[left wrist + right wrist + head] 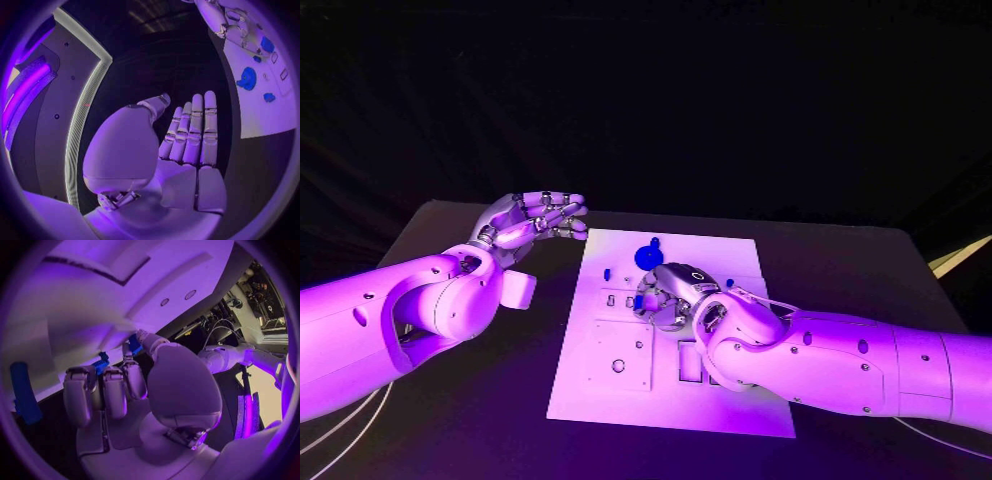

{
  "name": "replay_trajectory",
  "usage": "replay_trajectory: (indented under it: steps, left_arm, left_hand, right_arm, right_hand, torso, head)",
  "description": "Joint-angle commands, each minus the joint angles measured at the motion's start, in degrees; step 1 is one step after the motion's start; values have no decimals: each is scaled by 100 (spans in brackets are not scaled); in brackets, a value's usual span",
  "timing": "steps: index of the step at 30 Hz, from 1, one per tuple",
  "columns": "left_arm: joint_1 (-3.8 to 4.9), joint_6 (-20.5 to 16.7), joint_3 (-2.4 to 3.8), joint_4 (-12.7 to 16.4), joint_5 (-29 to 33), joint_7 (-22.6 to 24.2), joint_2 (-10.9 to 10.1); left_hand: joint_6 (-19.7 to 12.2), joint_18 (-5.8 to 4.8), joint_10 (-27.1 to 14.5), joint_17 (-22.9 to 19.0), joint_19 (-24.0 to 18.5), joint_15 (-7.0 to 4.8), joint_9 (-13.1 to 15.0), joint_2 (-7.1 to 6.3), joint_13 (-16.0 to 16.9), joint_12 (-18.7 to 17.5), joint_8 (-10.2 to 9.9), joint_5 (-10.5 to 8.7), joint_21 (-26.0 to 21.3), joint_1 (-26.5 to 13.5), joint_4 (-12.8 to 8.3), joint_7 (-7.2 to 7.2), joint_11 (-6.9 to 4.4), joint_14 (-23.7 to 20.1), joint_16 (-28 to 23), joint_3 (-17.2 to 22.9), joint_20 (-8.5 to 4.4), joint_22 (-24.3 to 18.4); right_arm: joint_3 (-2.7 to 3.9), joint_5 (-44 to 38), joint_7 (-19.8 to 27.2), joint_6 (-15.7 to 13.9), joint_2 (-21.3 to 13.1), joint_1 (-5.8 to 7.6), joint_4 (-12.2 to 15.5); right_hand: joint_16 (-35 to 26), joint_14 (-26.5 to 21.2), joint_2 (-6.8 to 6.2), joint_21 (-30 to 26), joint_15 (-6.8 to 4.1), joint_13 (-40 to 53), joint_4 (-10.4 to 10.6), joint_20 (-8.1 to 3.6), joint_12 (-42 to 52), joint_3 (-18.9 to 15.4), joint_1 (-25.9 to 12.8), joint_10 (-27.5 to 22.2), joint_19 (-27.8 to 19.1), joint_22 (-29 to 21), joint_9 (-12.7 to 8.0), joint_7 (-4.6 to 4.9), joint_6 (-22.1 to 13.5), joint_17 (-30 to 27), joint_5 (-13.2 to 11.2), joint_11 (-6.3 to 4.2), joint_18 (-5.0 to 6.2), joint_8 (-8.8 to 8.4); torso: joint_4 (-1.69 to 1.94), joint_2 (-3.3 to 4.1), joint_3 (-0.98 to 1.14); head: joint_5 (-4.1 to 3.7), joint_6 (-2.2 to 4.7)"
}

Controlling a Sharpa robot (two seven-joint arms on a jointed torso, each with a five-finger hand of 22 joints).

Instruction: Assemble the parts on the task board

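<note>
The board (675, 400) lies at the centre of the head view, and assembly appears to be at an early or middle stage. A round blue part (649, 256) sits on the board's upper portion, with small blue parts (606, 274) just below and to its left. Several slots (619, 366) in the lower half of the board look unfilled, so most of the fitting seems still to be done. Which parts are seated and which merely lie loose cannot be told.

The right hand (672, 296) is over the board's middle, fingers curled down onto it. In the right wrist view its fingertips (143, 336) meet a small blue piece (134, 345) against the board, apparently pinching or pressing it; a second blue piece (100, 363) stands just beside. A firm grasp cannot be confirmed.

The left hand (531, 222) hovers off the board's upper left corner, over the table (473, 420). The left wrist view shows its fingers (190, 135) straight and together, holding nothing.
</note>
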Motion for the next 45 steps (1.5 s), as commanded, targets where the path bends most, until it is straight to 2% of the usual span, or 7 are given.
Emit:
replay_trajectory:
  steps: [1, 25, 28, 31, 35, 40, 45]
  left_arm:
    - [2, 21, 2, 5, 4, 4, 5]
    - [1, 24, 0, -18, 4, -22, 0]
    - [1, 24, -1, -35, -31, -96, 0]
    - [1, 62, -1, -59, -204, -270, 2]
    - [1, 132, -1, -96, -613, -660, 12]
    - [2, 281, -1, -189, -1263, -1167, 76]
    - [6, 478, 0, -316, -2121, -1862, 207]
  left_hand:
    - [-46, 54, 6, 85, -105, -6, 110, 9, 64, -82, -48, 2, 112, -112, 28, 70, 19, -97, 102, -38, -18, 116]
    - [-46, 54, 6, 85, -105, -6, 110, 9, 64, -82, -48, 2, 112, -112, 28, 70, 19, -97, 102, -38, -18, 116]
    - [-52, 53, -1, 92, -120, 0, 112, 10, 63, -83, -54, 2, 124, -118, 29, 73, 23, -128, 86, -40, -13, 121]
    - [-81, 53, -25, 106, -127, 9, 109, -23, 62, -89, -72, -6, 140, -161, 46, 82, 32, -137, 84, -75, -4, 126]
    - [-165, 75, 123, 261, -15, -42, 113, -71, 119, 25, -116, -9, 257, -280, 128, 74, -5, 57, 282, -209, -25, 166]
    - [-33, 76, 460, 933, 430, -234, 272, -109, 383, 533, 176, -6, 795, -388, 285, -43, -168, 580, 1295, -455, -197, 425]
    - [-213, 70, 100, 2577, 497, -427, 810, -45, 1799, 2565, 1134, 25, 2096, -328, 531, -228, -368, 878, 3550, -806, -389, 1220]
  right_arm:
    - [-2, -2, 12, 23, 5, -7, -1]
    - [-2, -13, 30, 5, -53, -7, 50]
    - [-2, -29, 42, -41, -121, -6, 101]
    - [3, -34, 101, -137, -264, -3, 217]
    - [29, 90, 311, -308, -510, 51, 440]
    - [54, 485, 685, -470, -775, 163, 667]
    - [77, 1296, 1150, -593, -1094, 321, 885]
  right_hand:
    - [59, 596, -60, -8, 61, 447, -12, 41, -78, 248, -56, -105, 502, 1379, -20, 31, -172, 1521, 41, 15, -137, -39]
    - [18, 574, -245, -164, 125, 101, 20, 116, -471, -73, -143, -417, 431, 1283, -91, 96, -420, 1441, 38, 83, -99, -164]
    - [20, 576, -109, -212, 202, -95, 150, 182, -671, -904, 143, -621, 411, 1259, -184, 185, -746, 1448, 86, 185, -89, -373]
    - [-5, 562, -78, -249, 301, -303, 793, 252, -815, -1941, 780, -787, 397, 1245, -303, 293, -1051, 1400, 140, 287, -80, -609]
    - [-23, 551, -190, -286, 317, -378, 1079, 292, -847, -2161, 987, -834, 381, 1227, -361, 341, -1147, 1366, 152, 304, -72, -676]
    - [-61, 529, -145, -446, 317, -406, 1077, 297, -863, -2164, 967, -860, 308, 1131, -346, 323, -1064, 1293, 146, 296, -33, -638]
    - [-171, 460, -73, -774, 280, -516, 1070, 274, -950, -2121, 923, -994, 155, 939, -327, 268, -946, 1096, 127, 251, 43, -521]
  torso:
    - [2, 0, 0]
    - [3, -1, 1]
    - [3, -3, 4]
    - [-2, -12, 9]
    - [-19, -16, 13]
    - [-52, -47, 28]
    - [-88, -113, 59]
  head:
    - [-4, -1]
    - [-4, 2]
    - [-2, 6]
    - [12, 23]
    - [25, 54]
    - [52, 69]
    - [92, 54]
